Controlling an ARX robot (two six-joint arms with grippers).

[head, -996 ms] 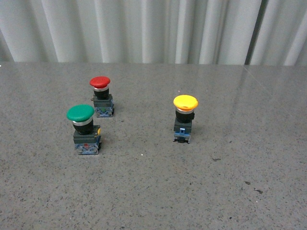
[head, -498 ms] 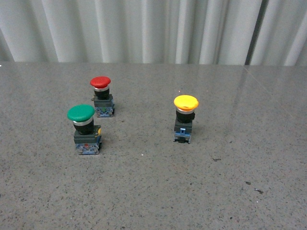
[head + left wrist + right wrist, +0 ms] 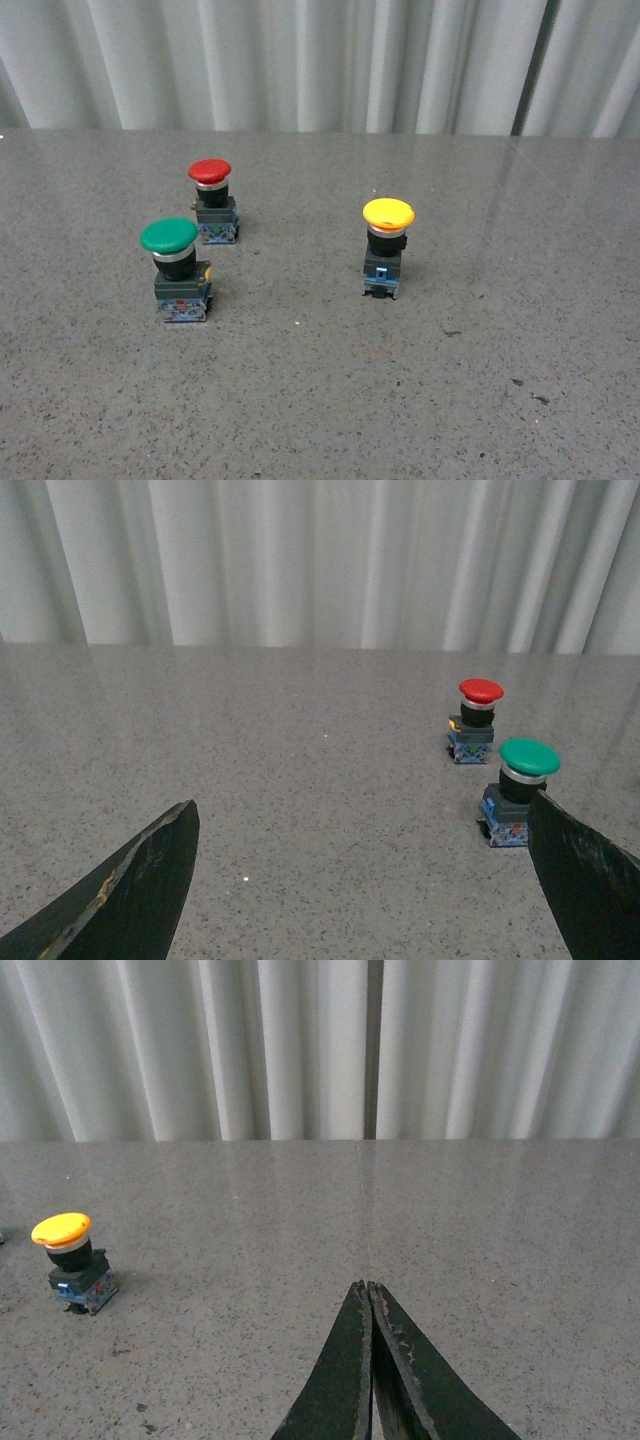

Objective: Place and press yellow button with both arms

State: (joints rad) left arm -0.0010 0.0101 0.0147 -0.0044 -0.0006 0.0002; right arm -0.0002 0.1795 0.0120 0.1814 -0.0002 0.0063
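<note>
Currently | yellow button (image 3: 387, 245) upright, untouched | left pincer (image 3: 365, 880) apart | right pincer (image 3: 369, 1295) together

Three push buttons stand here: one yellow button (image 3: 387, 214), one green (image 3: 168, 236), one red (image 3: 209, 171).

I see a grey speckled stone table (image 3: 320, 400), glossy toward its far edge, where a white pleated curtain (image 3: 300, 60) hangs behind it.
</note>
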